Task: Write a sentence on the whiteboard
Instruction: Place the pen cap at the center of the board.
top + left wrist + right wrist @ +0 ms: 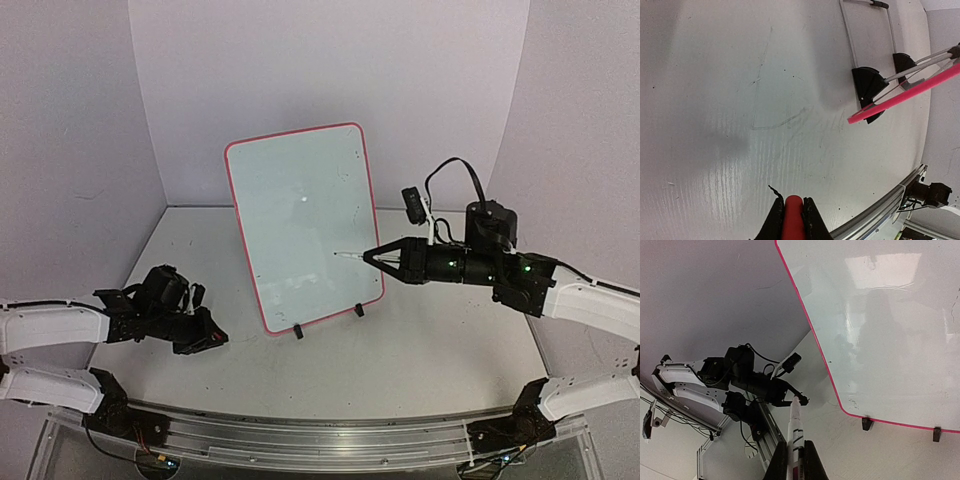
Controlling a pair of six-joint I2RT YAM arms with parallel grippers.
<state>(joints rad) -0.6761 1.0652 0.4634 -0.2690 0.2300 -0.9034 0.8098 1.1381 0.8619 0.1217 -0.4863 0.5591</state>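
Observation:
The whiteboard [300, 225] stands tilted on its stand at mid table, pink-rimmed, its face blank apart from tiny specks; no sentence shows on it. My right gripper [375, 257] is shut on a white marker [796, 426] with its tip uncapped. In the top view the tip lies over the board's lower right part. In the right wrist view the whiteboard [880, 330] is to the right of the marker with a gap between them. My left gripper [215, 340] rests low at the left, shut on a red cap [792, 217]. The pink rim [910, 95] shows in its view.
Black clips [298, 331] and a wire stand [867, 85] hold the board's lower edge. A metal rail [320, 440] runs along the near table edge. Grey walls close in the back and both sides. The table surface [765, 115] bears faint scratches.

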